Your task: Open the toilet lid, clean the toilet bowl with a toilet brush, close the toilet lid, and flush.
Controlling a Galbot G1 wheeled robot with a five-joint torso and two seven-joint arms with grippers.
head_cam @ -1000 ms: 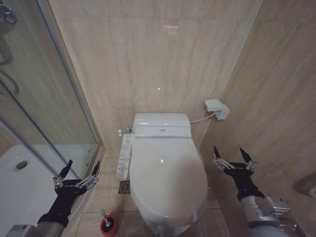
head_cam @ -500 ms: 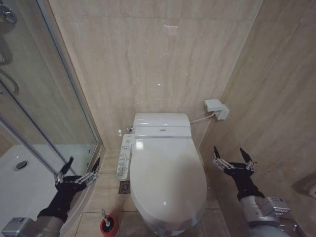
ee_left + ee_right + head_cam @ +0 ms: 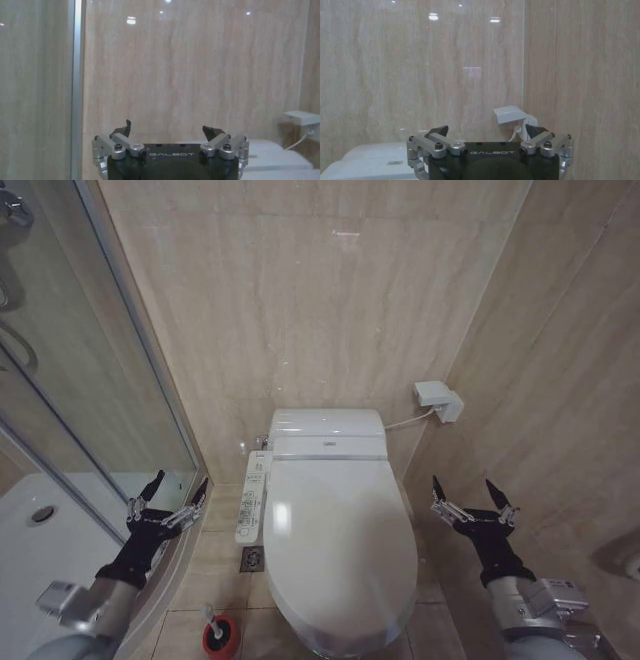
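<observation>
The closed toilet lid lies between both empty, wide-open grippers, right gripper nearer than left gripper.

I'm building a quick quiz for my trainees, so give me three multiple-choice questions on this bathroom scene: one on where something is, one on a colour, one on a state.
1. Where does the toilet brush stand?
A. On the floor to the robot's left of the toilet
B. On the toilet lid
C. In the right claw

2. What colour is the brush's cup holder?
A. Blue
B. Red
C. White

3. What state is the toilet lid in?
A. Raised against the wall
B. Removed
C. Closed over the bowl

Answers:
1 A, it stands on the floor tiles near the left claw.
2 B, the cup is red.
3 C, the lid lies flat.
</observation>
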